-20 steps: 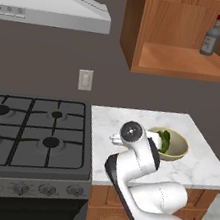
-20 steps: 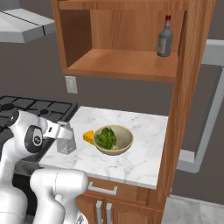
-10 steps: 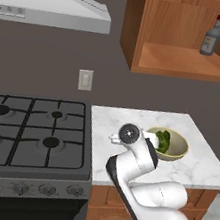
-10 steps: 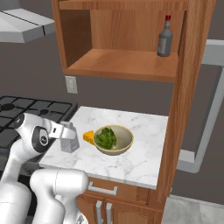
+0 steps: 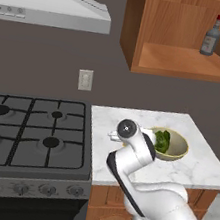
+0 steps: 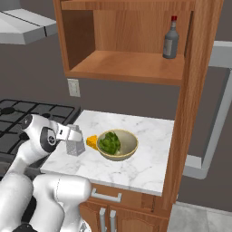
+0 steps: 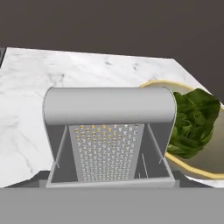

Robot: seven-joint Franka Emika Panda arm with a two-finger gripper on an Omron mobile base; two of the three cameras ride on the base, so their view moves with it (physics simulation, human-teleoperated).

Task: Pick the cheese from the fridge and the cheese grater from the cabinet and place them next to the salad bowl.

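Setting the grater (image 6: 75, 143) down beside the cheese (image 6: 92, 141) and bowl (image 6: 118, 145): your jaws grip it, so lower gently.

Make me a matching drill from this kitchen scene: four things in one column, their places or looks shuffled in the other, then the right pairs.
Things:
1. cheese grater
2. cheese
3. salad bowl
4. glass bottle

Descriptions:
A. on the shelf of the cabinet
B. holds green leaves
C. yellow-orange wedge between grater and bowl
D. grey metal, held upright in the gripper over the marble counter at the bowl's stove side

Pairs: 1-D, 2-C, 3-B, 4-A
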